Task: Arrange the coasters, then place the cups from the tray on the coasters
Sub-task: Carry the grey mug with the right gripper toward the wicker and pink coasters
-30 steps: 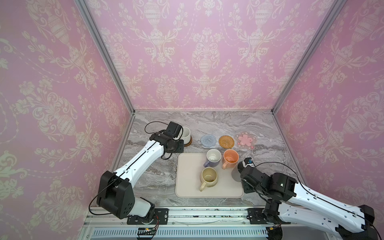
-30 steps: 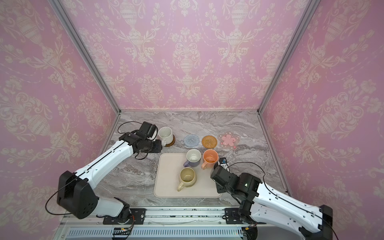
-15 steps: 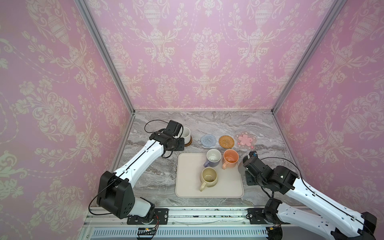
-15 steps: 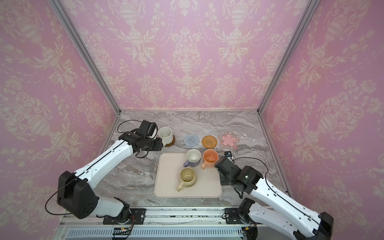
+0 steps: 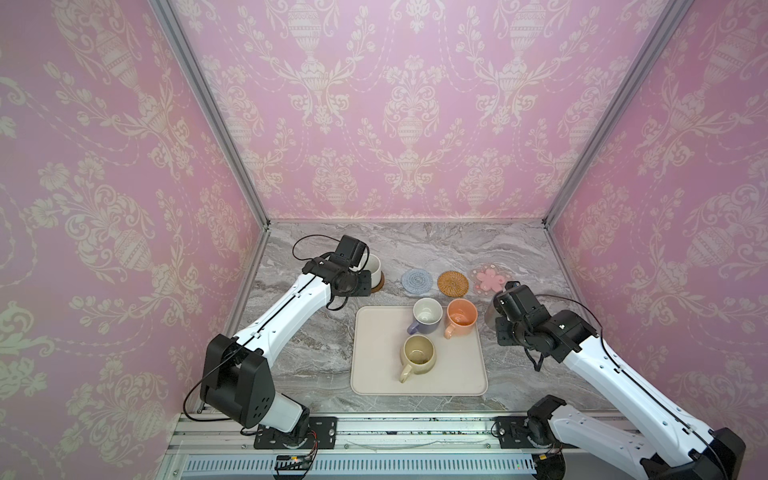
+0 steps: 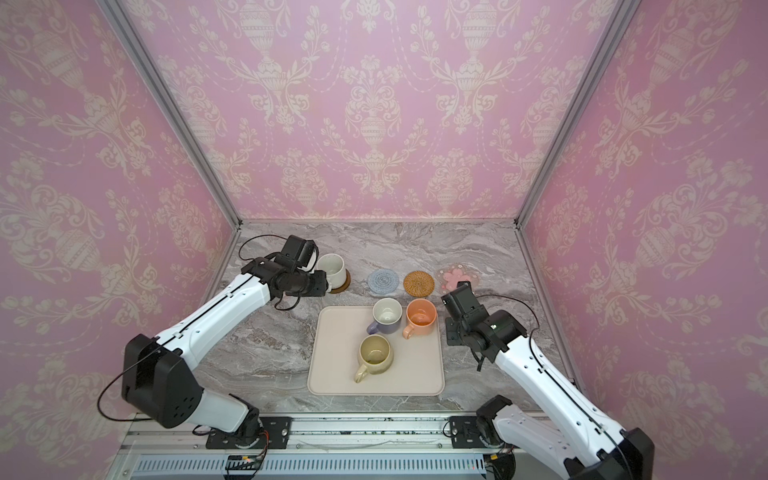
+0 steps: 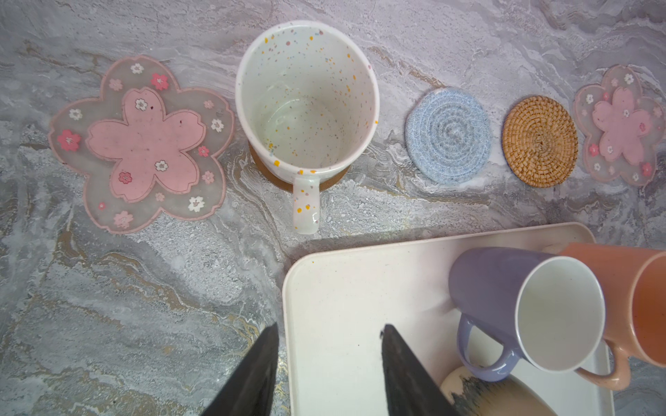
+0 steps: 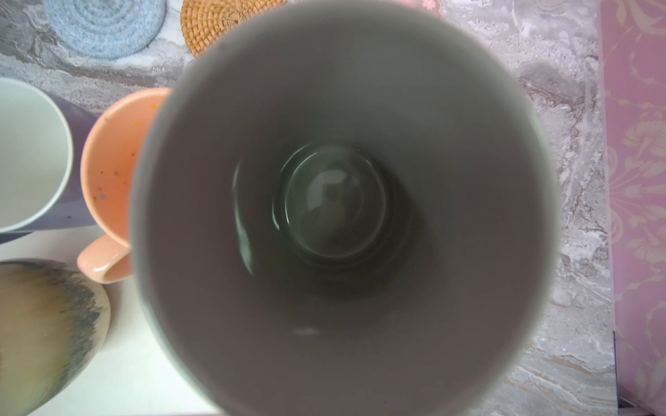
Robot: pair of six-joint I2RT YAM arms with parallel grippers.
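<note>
The white cup stands on the brown wooden coaster. A pink flower coaster lies to one side of it; the blue-grey round, rattan disc and second pink flower coaster lie to the other. My left gripper is open and empty, hovering above the tray's corner near the white cup. On the tray stand the lavender cup, peach cup and cream cup. My right gripper is shut on the tall grey cup, held just right of the tray; its jaws are hidden.
Pink patterned walls close in the grey marble table on three sides. The right wall runs close beside the grey cup. Both arms' bases sit on the rail along the front edge.
My right arm has carried the grey cup off the tray's right edge, back and to the right toward the pink flower coaster. The left arm has shifted slightly back.
</note>
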